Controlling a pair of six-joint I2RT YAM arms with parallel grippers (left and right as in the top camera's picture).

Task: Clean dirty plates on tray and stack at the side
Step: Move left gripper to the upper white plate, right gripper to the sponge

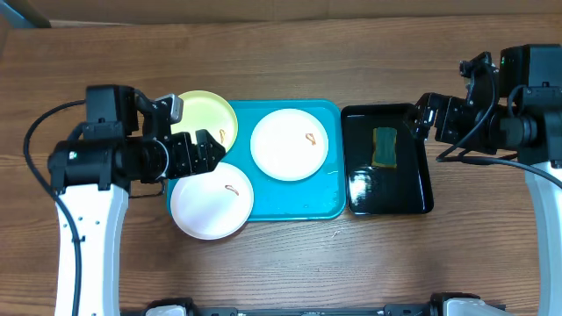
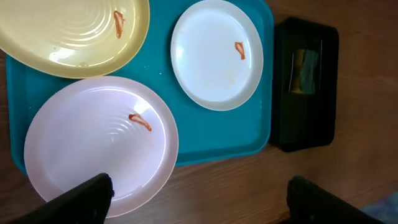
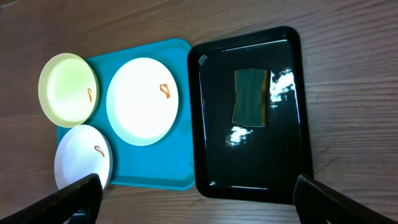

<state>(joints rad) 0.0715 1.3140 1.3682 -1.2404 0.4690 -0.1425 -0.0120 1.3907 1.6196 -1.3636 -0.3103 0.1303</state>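
Three smeared round plates sit on a turquoise tray [image 1: 299,200], with both claws spread wide and holding nothing.

The smooth plastic tray has rounded corners and a raised rim. The ridged yellow-green plate [image 1: 204,112] overhangs its upper left corner and the lower white plate [image 1: 212,200] overhangs its lower left edge. The upper white plate [image 1: 290,144] lies fully inside. The left claw [image 1: 204,154] hangs where the two left plates meet. The right claw [image 1: 421,118] hangs at the upper right edge of a glossy black tray [image 1: 386,200] holding a flat green sponge [image 1: 385,146], on a wood-grain table [image 1: 290,263].
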